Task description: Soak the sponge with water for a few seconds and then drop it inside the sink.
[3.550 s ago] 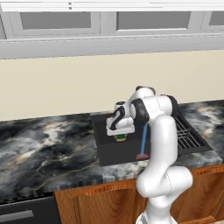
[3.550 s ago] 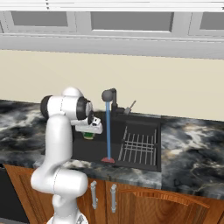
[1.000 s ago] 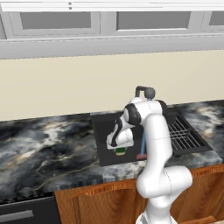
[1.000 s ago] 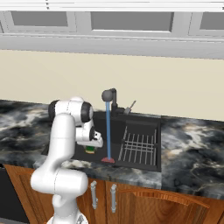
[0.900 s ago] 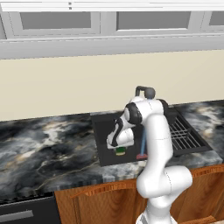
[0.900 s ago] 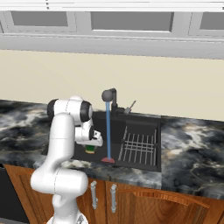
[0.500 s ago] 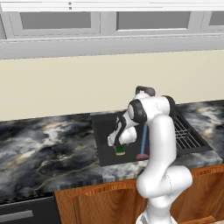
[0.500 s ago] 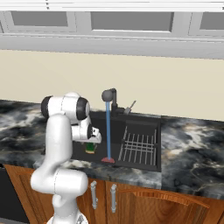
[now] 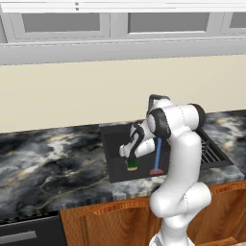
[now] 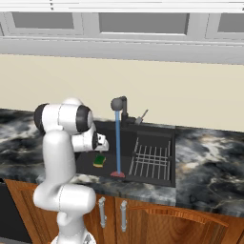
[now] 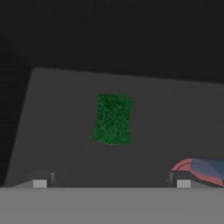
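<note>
sponge point(image 11: 112, 119): lies flat on the floor of the sink, green layer up, yellow showing underneath from the right base view point(image 10: 99, 160); nothing touches it.
gripper point(image 11: 111, 183): jaws stand wide apart, empty, hanging above the sponge with one fingertip to each side of it in the hand view; from the left base view point(image 9: 126, 152) it sits just over the basin's left half.
water point(image 10: 117, 141): thin blue stream falling straight from the tap point(image 10: 119, 104) to a reddish patch point(image 10: 117, 174) on the basin floor, just beside the sponge.
sink point(image 10: 155, 179): black basin set in the marbled counter point(image 10: 209, 167).
wire rack point(image 10: 149, 161): in the basin's right part, well apart from the sponge.
</note>
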{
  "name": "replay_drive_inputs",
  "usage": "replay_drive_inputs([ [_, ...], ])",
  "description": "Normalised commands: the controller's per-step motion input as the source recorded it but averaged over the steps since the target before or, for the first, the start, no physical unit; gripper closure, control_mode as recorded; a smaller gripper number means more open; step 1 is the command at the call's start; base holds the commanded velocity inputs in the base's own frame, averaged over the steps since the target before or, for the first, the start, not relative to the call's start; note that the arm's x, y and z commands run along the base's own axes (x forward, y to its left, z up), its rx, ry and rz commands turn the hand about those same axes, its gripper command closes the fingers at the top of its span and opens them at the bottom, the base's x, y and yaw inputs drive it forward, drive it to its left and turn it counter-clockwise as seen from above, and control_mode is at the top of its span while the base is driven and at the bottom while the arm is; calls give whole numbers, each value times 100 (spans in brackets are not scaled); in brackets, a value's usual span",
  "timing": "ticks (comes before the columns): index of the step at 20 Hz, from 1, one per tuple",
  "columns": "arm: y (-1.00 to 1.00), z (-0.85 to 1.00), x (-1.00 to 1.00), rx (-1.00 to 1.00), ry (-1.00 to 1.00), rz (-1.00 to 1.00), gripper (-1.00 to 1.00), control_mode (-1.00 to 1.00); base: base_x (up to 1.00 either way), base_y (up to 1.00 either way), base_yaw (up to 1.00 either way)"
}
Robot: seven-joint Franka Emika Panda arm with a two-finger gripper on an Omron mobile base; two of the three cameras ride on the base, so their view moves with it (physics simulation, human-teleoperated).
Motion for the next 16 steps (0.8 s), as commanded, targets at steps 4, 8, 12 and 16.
replay_drive_inputs([
  [4, 0, 62, 9, 0, -4, 4, -100, -100, 0, 0, 0],
  [8, 4, 50, 14, -3, 0, 4, -100, -100, 0, 0, 0],
  [12, 8, 32, 23, -6, 0, 5, -100, -100, 0, 0, 0],
  [16, 10, 46, 16, -6, 0, 6, -100, -100, 0, 0, 0],
])
